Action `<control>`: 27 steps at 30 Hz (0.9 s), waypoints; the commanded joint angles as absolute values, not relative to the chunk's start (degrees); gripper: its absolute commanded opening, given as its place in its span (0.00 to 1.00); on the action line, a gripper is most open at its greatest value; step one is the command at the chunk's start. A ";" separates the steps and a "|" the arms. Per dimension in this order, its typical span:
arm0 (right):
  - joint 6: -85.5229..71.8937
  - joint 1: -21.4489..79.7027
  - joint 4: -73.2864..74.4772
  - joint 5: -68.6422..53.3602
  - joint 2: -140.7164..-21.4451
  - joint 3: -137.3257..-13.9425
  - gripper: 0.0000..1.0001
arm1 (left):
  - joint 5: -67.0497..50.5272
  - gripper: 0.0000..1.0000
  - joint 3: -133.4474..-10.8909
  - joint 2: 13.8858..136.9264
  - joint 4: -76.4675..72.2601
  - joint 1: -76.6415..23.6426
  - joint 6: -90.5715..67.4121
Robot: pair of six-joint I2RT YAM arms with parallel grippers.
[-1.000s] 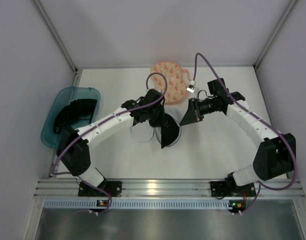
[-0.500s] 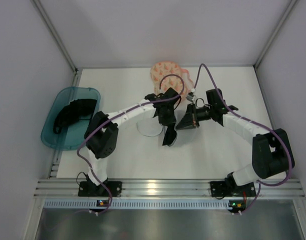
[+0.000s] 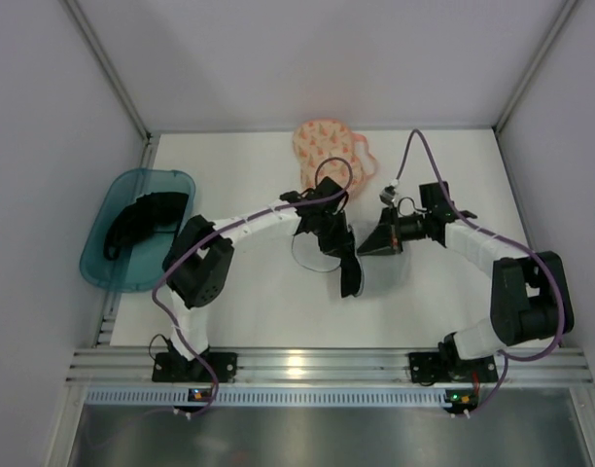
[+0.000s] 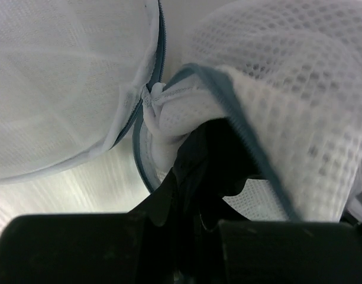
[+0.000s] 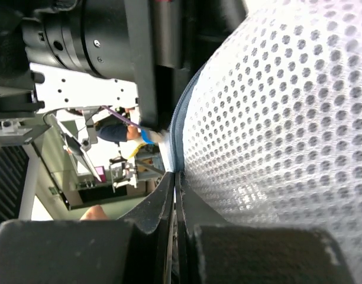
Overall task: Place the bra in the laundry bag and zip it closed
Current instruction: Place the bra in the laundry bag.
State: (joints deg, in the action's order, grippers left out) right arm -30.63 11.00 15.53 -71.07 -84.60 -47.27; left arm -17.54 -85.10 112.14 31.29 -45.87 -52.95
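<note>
In the top view we record even, diffuse overhead light: the white table [image 3: 249,311] is bright, shadows on it are soft, and the metal rail [image 3: 297,364] carries a glare patch. In the left wrist view the white mesh [image 4: 299,89] is soft-focused. The right wrist view resolves it sharply behind a dark foreground.

The left arm [image 3: 241,222] stretches forward and inward to the middle, and its hand [image 3: 333,240] is clamped on the black bra. The right arm [image 3: 484,245] folds inward at the elbow. Its hand [image 3: 388,236] sits near the left one, with the fingers pressed together on a mesh edge.
</note>
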 commanded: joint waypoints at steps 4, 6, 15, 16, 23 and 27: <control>-25.22 10.81 19.61 -76.64 -81.13 -49.48 0.00 | -21.98 0.00 -79.02 97.13 30.84 -42.72 -55.90; -26.18 12.82 18.03 -76.64 -80.86 -49.22 0.00 | -21.36 0.00 -77.96 93.88 34.17 -41.05 -54.94; -49.12 20.30 -12.72 -73.13 -84.80 -44.39 0.00 | -7.31 0.00 -80.33 90.52 45.62 -41.21 -51.24; -50.52 20.30 -13.79 -73.13 -85.34 -44.12 0.00 | -6.34 0.00 -80.68 91.75 45.70 -41.74 -51.94; -49.40 19.08 -13.89 -73.30 -87.89 -41.75 0.00 | -2.02 0.00 -92.71 110.80 44.47 -47.02 -52.82; -44.93 14.43 -7.32 -74.26 -87.02 -41.48 0.00 | -1.23 0.00 -97.47 116.36 44.04 -48.42 -53.43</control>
State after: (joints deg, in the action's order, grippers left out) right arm -47.42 17.30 -8.12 -71.72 -88.20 -41.21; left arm -4.95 -93.78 114.34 45.04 -47.90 -52.47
